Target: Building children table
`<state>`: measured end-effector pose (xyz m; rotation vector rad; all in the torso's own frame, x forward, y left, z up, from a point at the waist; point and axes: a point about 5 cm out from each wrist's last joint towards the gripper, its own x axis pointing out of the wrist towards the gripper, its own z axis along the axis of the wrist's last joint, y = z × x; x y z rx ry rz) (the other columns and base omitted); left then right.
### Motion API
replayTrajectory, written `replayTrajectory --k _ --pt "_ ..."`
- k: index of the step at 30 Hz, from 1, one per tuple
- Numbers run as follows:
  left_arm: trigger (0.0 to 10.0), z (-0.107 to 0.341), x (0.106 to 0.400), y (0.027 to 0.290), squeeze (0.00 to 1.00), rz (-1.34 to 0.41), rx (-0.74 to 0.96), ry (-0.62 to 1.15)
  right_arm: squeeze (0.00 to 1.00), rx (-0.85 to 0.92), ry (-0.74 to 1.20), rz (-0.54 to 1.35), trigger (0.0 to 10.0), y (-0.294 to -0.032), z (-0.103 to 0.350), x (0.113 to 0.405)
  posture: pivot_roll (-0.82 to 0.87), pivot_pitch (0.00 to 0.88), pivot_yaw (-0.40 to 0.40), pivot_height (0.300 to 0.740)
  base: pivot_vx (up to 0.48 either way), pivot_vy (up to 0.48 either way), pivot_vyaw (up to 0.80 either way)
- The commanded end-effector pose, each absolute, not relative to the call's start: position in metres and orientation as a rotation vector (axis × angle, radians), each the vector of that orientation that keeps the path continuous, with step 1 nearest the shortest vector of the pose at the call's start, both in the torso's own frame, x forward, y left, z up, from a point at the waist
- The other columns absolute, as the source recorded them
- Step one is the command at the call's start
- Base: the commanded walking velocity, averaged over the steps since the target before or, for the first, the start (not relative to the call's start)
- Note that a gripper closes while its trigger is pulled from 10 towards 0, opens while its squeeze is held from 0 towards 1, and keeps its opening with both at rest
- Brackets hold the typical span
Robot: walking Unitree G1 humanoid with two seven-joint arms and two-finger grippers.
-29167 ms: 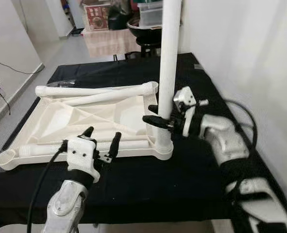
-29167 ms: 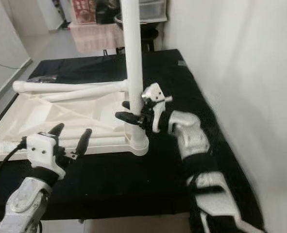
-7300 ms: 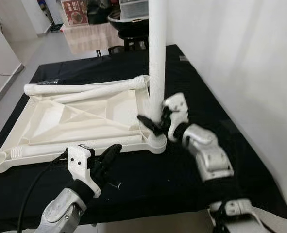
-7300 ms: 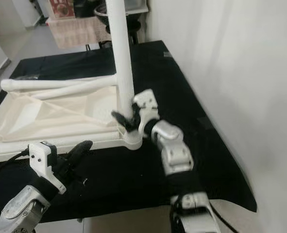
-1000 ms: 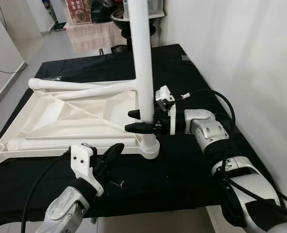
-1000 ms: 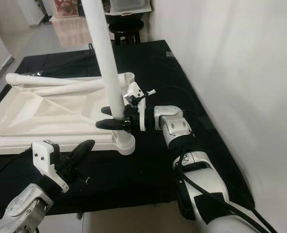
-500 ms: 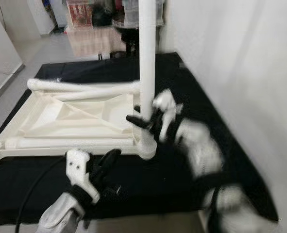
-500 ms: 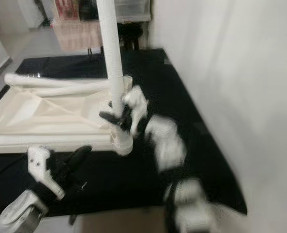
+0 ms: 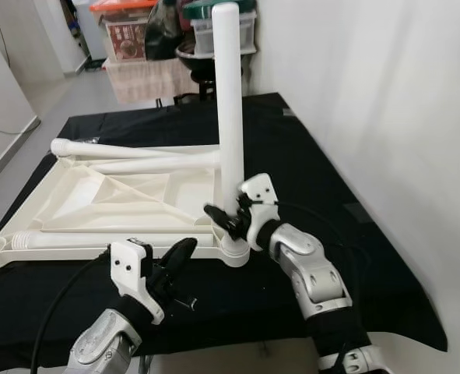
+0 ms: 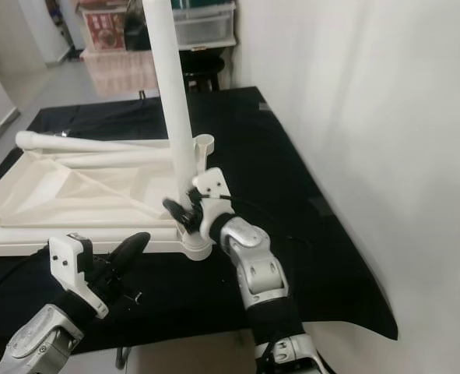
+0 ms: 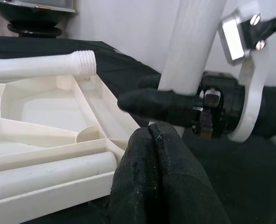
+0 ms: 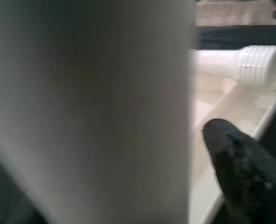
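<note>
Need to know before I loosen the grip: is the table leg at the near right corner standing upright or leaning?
Upright. The leg rises straight from the corner socket of the upturned tabletop, with the right gripper closed around its base.

The tabletop (image 9: 121,199), the upright leg (image 9: 231,117) and the loose legs (image 9: 136,160) are all plain white, lying on a bench (image 9: 307,148) draped in plain black cloth. Both grippers, left (image 9: 175,261) and right (image 9: 223,218), have black fingers on white mounts and silver arms. Behind stands an orange-lidded box (image 9: 124,27).
</note>
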<state>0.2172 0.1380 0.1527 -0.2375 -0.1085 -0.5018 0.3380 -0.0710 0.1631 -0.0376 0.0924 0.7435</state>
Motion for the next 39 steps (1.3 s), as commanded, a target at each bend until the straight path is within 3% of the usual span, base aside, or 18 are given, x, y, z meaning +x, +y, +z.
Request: replayTrajectory --k 1,7,8,18,19,30,36,37,38,39 --pt "10.0 0.151 0.218 0.138 0.0 -0.5 -0.241 -0.105 1.0 -0.037 0.05 0.864 10.0 -0.072 0.178 0.349 -0.09 0.072 0.034 0.74 0.0 0.0 0.0" --pt "10.0 0.151 0.22 0.137 0.0 -0.502 -0.244 -0.107 1.0 -0.089 -0.025 1.153 10.0 -0.074 0.199 0.358 -0.08 0.067 0.03 0.74 0.0 0.0 0.0" --pt "10.0 0.151 0.22 0.137 0.0 -0.501 -0.244 -0.108 0.0 -0.083 -0.031 1.22 10.0 -0.074 0.205 0.36 -0.08 0.067 0.03 0.74 0.0 0.0 0.0" --pt "10.0 0.152 0.219 0.137 0.0 -0.5 -0.243 -0.108 0.0 -0.086 0.066 1.441 10.0 -0.077 0.209 0.361 -0.07 0.069 0.029 0.74 0.0 0.0 0.0" --pt "10.0 0.152 0.219 0.137 0.0 -0.5 -0.243 -0.108 0.0 -0.081 0.082 1.451 0.0 -0.077 0.206 0.362 -0.07 0.07 0.031 0.74 0.0 0.0 0.0" --pt "10.0 0.152 0.218 0.137 0.0 -0.503 -0.246 -0.107 0.0 -0.073 0.076 1.39 0.0 -0.093 0.2 0.368 -0.08 0.078 0.033 0.74 0.0 0.0 0.0" --pt "10.0 0.153 0.217 0.138 0.0 -0.5 -0.242 -0.108 0.0 -0.092 0.167 1.156 0.0 -0.107 0.167 0.358 -0.08 0.093 0.028 0.74 0.0 0.0 0.0" --pt "10.0 0.154 0.217 0.14 0.0 -0.499 -0.24 -0.109 0.0 -0.059 0.15 0.8 0.0 -0.107 0.159 0.362 -0.09 0.099 0.023 0.74 0.0 0.0 0.0" --pt "10.0 0.154 0.217 0.14 0.0 -0.499 -0.24 -0.109 0.0 -0.059 0.15 0.8 0.0 -0.107 0.159 0.362 -0.09 0.099 0.023 0.74 0.0 0.0 0.0" --pt "10.0 0.154 0.217 0.141 0.0 -0.499 -0.239 -0.109 0.0 -0.108 0.13 0.737 0.0 -0.093 0.148 0.341 -0.09 0.11 0.031 0.74 0.0 0.0 0.0"
